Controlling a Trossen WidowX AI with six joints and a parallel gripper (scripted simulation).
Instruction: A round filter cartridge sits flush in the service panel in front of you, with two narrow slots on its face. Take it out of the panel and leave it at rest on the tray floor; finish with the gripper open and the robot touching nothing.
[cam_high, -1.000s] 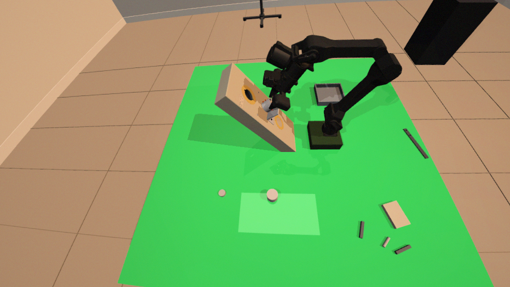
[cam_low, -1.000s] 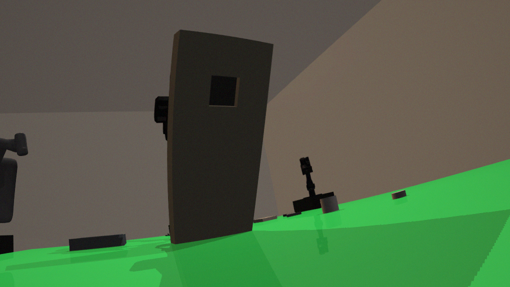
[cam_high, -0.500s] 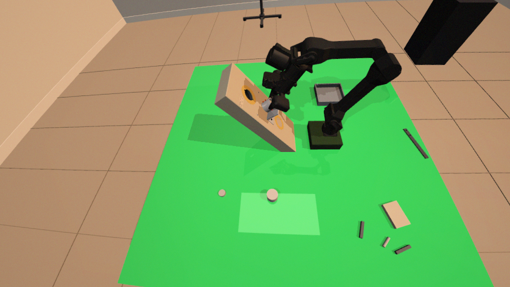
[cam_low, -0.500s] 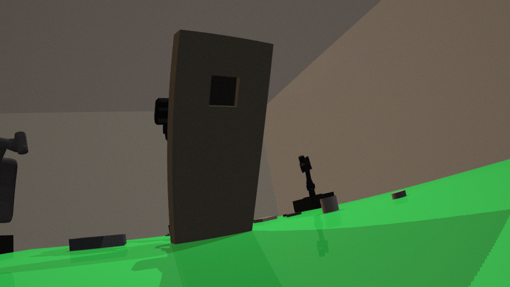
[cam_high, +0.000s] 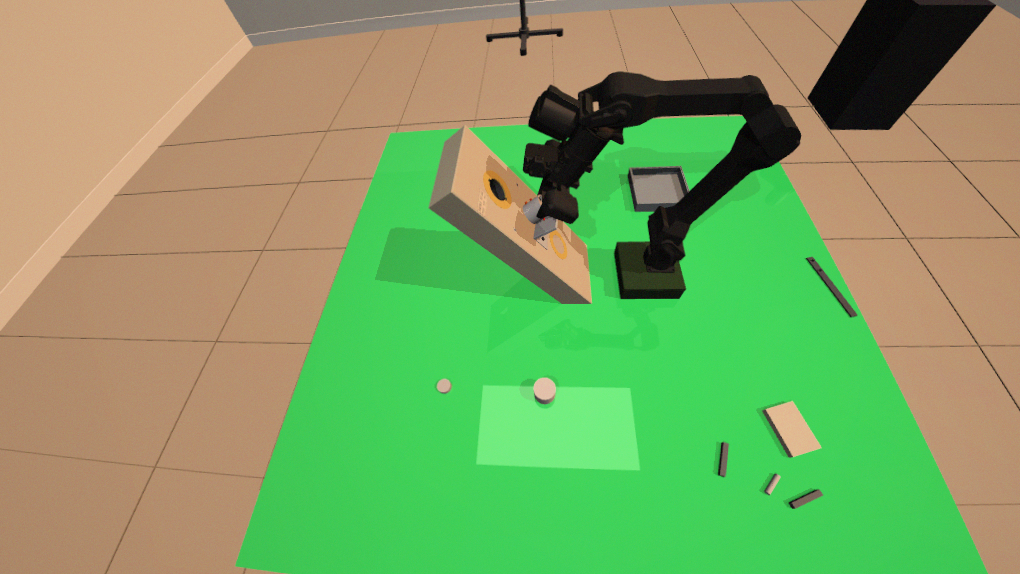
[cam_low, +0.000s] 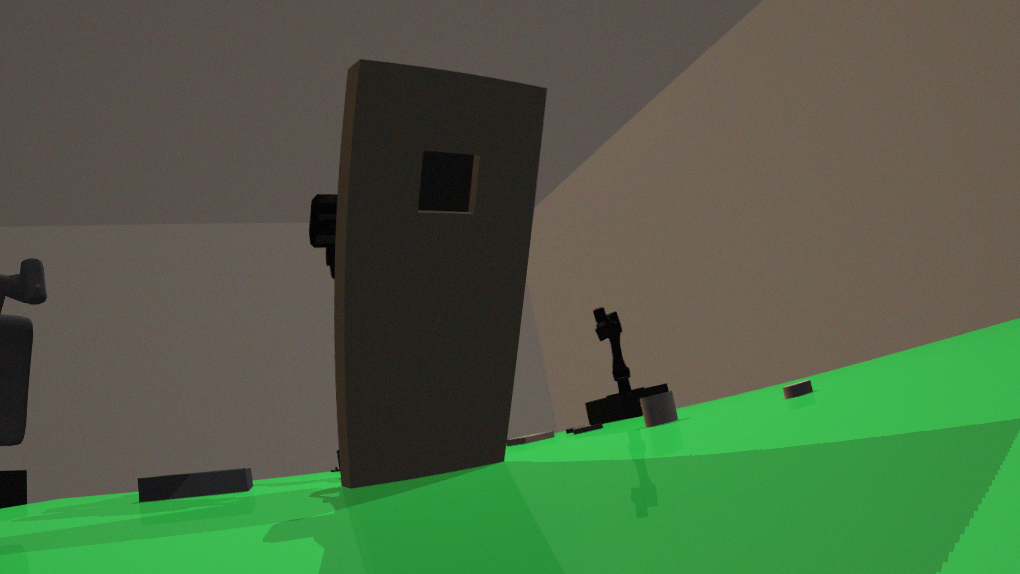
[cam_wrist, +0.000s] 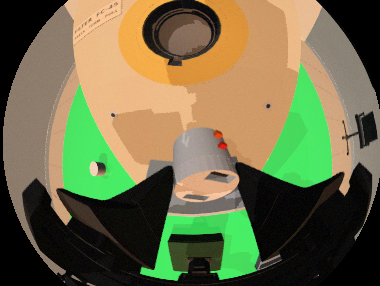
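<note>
Pickup stage, it seems — black two-fingered claw (cam_high: 543, 205) (cam_wrist: 205, 170) grasps the grey cylindrical cartridge (cam_high: 531, 209) (cam_wrist: 200, 150); next, lift toward the grey square tray (cam_high: 657, 169) (cam_low: 196, 485) (cam_wrist: 269, 262) near the tabletop's far edge.
</note>
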